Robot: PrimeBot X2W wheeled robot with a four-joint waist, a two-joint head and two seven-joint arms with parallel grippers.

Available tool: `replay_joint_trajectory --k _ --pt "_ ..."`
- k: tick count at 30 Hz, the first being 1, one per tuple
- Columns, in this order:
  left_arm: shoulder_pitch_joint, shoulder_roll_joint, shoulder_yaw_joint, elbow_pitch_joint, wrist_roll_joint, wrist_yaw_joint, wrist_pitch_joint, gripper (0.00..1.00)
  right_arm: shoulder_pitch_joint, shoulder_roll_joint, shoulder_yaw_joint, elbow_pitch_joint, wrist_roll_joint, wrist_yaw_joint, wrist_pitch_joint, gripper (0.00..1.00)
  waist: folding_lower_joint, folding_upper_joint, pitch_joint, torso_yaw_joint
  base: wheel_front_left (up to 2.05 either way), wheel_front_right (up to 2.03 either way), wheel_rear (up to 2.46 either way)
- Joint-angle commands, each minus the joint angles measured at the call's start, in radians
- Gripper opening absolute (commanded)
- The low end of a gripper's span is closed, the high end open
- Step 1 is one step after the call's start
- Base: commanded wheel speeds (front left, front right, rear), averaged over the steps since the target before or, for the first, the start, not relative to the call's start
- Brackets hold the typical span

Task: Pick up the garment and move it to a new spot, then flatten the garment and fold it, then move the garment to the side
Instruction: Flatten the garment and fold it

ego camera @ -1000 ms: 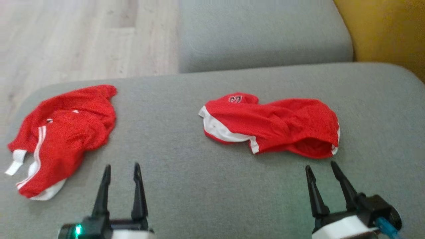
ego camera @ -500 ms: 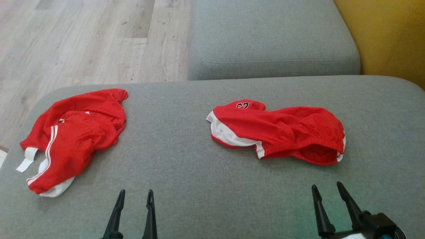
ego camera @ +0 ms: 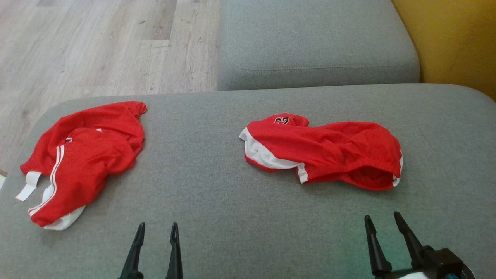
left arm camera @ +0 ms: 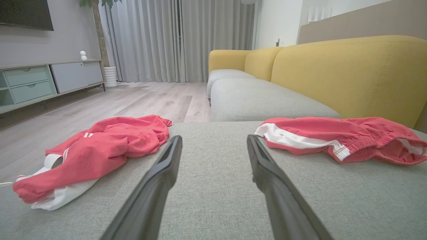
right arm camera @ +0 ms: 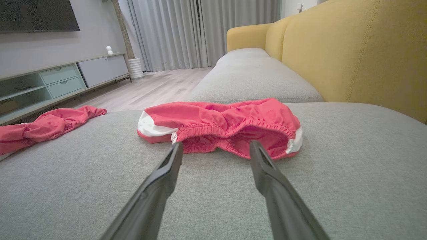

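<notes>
Crumpled red-and-white mesh shorts (ego camera: pixel 321 149) lie just beyond the spread right gripper (ego camera: pixel 381 215). The left gripper (ego camera: pixel 157 224) is spread too.

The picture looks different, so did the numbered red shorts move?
No. The red shorts stay equally near the back cushion; only the camera shifted.

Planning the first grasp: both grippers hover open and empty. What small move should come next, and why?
Probably ease the right gripper forward and down onto the elastic waistband of the red shorts. It stands open and empty, pointing straight at that edge, which lies just ahead on the grey cushion. The left gripper, also open, faces bare cushion.
</notes>
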Motion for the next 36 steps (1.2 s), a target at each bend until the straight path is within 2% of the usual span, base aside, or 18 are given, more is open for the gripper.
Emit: replay_joint_trajectory --k 1,14,18,24,31,36 --pt "-0.04 -0.007 0.027 -0.03 0.001 0.005 -0.005 1.0 -0.054 -0.006 0.019 -0.032 0.005 -0.001 -0.004 1.0 -0.0001 -0.0001 -0.001 -0.001 0.0 0.0 0.0" --pt "-0.038 -0.005 0.017 -0.018 0.024 0.002 -0.005 1.0 -0.057 -0.006 0.011 -0.038 0.016 -0.001 -0.004 1.0 -0.0001 -0.0001 -0.004 -0.023 0.0 0.0 0.0" --pt "-0.056 -0.006 0.02 -0.02 0.028 0.008 -0.005 1.0 -0.06 -0.006 0.0 -0.046 0.017 -0.001 -0.004 1.0 -0.0001 -0.0001 0.013 -0.059 0.0 0.0 0.0" --pt "-0.133 -0.007 -0.03 0.001 0.021 -0.001 -0.005 1.0 -0.072 -0.006 0.002 -0.055 0.015 -0.001 -0.004 1.0 -0.0001 -0.0001 0.062 -0.151 0.0 0.0 0.0" --pt "-0.275 -0.007 -0.125 0.081 -0.005 -0.04 -0.005 1.0 -0.098 -0.006 0.014 -0.084 0.006 -0.001 -0.004 1.0 -0.0001 -0.0001 0.15 -0.268 0.0 0.0 0.0" --pt "-0.427 -0.007 -0.19 0.18 0.026 -0.111 -0.005 1.0 -0.154 -0.006 0.012 -0.14 0.031 -0.001 -0.004 1.0 -0.0001 -0.0001 0.252 -0.33 0.0 0.0 0.0"
